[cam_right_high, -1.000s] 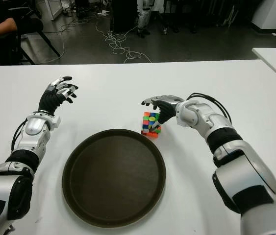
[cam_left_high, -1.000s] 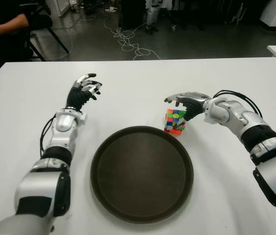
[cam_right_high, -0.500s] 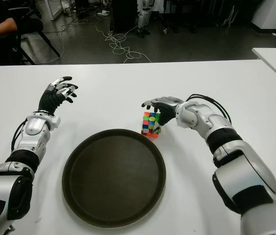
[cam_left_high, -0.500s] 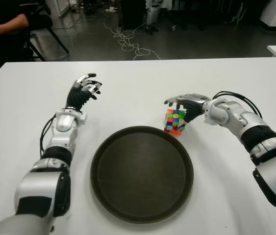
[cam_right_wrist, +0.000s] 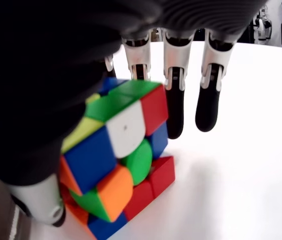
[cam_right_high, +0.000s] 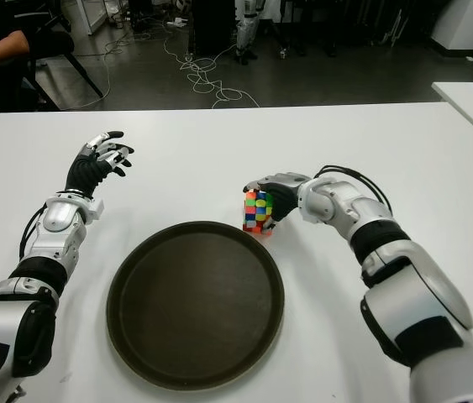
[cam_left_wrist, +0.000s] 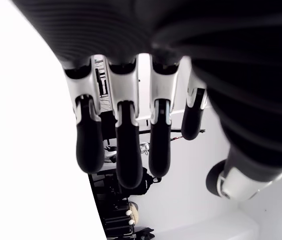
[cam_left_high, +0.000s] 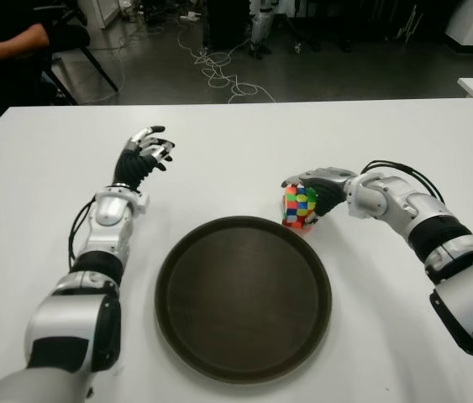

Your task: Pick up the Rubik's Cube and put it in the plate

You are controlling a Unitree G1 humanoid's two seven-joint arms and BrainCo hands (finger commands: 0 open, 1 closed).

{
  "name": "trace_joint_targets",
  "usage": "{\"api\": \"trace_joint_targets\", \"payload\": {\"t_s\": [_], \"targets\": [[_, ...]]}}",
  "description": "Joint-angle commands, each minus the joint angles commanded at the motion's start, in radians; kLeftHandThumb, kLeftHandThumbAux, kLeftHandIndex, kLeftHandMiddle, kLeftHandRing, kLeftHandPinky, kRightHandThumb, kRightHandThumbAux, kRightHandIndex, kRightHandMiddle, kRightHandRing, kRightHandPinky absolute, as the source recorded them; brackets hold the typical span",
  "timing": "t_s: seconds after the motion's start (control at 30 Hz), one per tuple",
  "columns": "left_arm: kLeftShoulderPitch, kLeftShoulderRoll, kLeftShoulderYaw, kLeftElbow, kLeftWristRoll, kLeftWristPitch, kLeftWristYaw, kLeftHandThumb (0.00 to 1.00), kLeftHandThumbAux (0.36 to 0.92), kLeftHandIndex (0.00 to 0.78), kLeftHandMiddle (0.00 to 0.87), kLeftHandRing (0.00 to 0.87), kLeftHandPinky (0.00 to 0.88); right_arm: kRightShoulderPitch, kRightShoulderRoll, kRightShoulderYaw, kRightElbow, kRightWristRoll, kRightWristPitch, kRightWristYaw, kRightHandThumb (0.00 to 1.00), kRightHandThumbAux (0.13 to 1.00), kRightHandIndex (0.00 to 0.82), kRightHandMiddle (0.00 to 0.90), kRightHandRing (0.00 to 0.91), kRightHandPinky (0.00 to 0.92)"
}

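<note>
Nearest, a round dark brown plate (cam_left_high: 243, 298) is sitting empty on the white table (cam_left_high: 219, 143), between the robot's two arms. Just beyond its far right rim, the multicoloured Rubik's Cube (cam_left_high: 298, 206) is standing on the table, close beside the rim, though whether the two are touching is hard to tell. The right hand (cam_left_high: 316, 191) is wrapping over the cube from the right, its fingers (cam_right_wrist: 174, 95) reaching down past the far side and the thumb coming in at the near side, yet a closed grip is not plainly showing. Farther back on the left, the left hand (cam_left_high: 142, 158) is hovering with fingers spread, holding nothing.
</note>
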Motion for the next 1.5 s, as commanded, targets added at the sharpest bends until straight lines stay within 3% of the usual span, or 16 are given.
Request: {"api": "trace_joint_targets", "payload": {"t_s": [0.73,1.5], "targets": [[0.0,0.001,0.002,-0.004,-0.004,0.005,-0.005,0.315,0.653,0.23,0.415,0.492,0.556,0.004,0.004,0.01,-0.008,-0.003,0.016,-0.012,0.127,0.745,0.096,0.3,0.385,0.439],[0.002,0.003,0.001,-0.004,-0.005,-0.008,-0.017,0.298,0.624,0.222,0.408,0.492,0.55,0.001,0.001,0.031,-0.016,-0.015,0.025,-0.003,0.17,0.754,0.092,0.33,0.417,0.479]]}}
